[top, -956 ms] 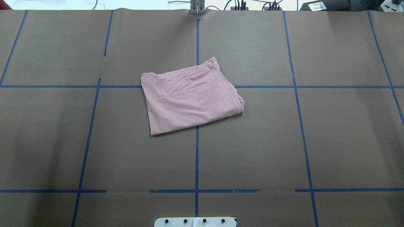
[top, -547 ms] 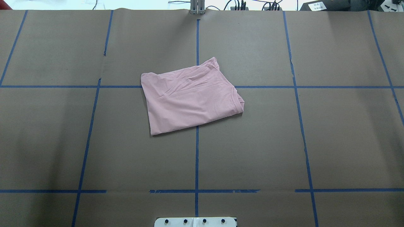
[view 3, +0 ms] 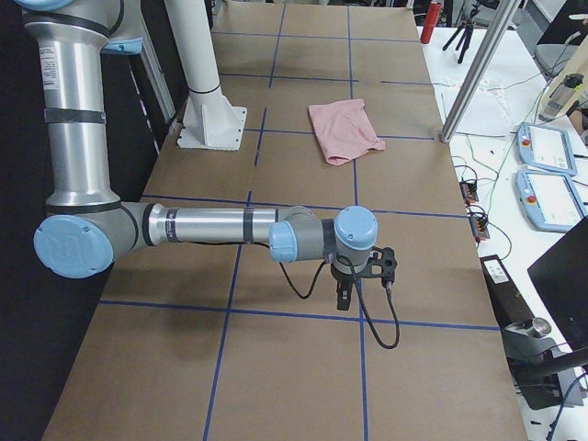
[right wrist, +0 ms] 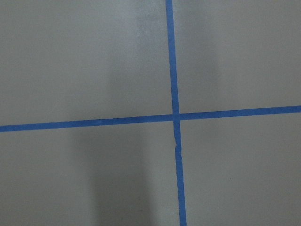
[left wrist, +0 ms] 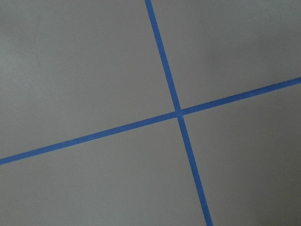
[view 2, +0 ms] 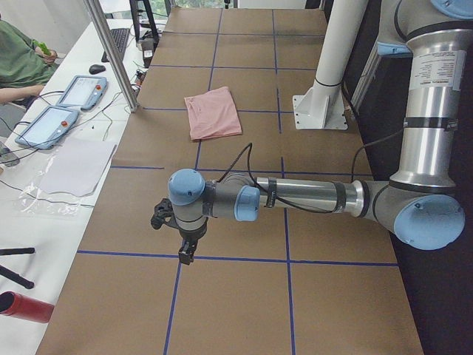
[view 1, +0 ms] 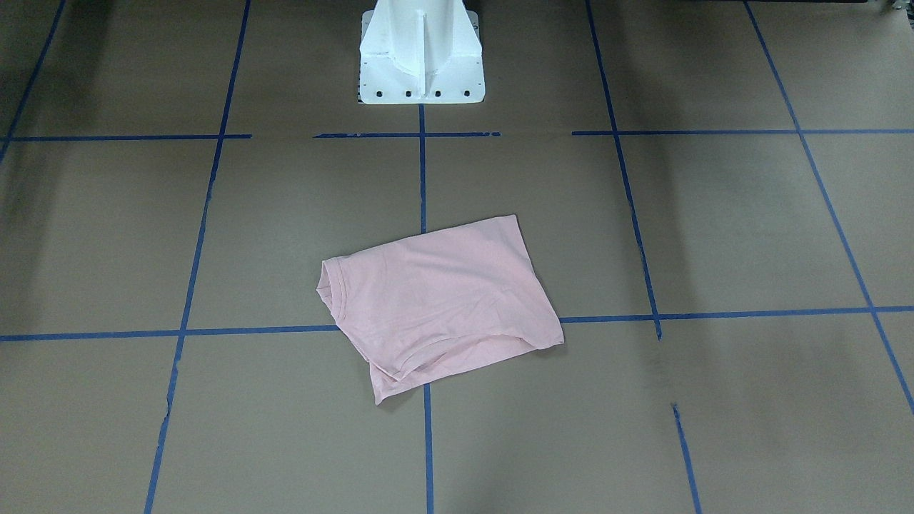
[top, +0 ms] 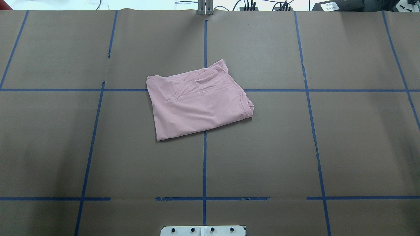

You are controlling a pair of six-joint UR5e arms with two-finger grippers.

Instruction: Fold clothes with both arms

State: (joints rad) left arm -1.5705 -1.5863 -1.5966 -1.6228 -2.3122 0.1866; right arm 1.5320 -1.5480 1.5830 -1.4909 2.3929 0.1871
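Observation:
The pale pink T-shirt (top: 198,102) lies folded into a compact rectangle at the table's middle, its ribbed collar at the right edge in the overhead view; no print shows. It also appears as the pink T-shirt (view 1: 439,300), (view 2: 213,112), (view 3: 343,130). My left gripper (view 2: 186,252) hangs over bare table far from the shirt, seen only in the exterior left view, so I cannot tell whether it is open or shut. My right gripper (view 3: 344,296) likewise hovers far from the shirt at the opposite end, seen only in the exterior right view. Both wrist views show only tape crossings.
Brown paper with blue tape grid lines (top: 204,164) covers the table. The white pedestal base (view 1: 421,57) stands at the robot's side. Tablets (view 2: 63,103) and a person's arm lie beyond the far edge, with a metal post (view 2: 111,52) at that edge.

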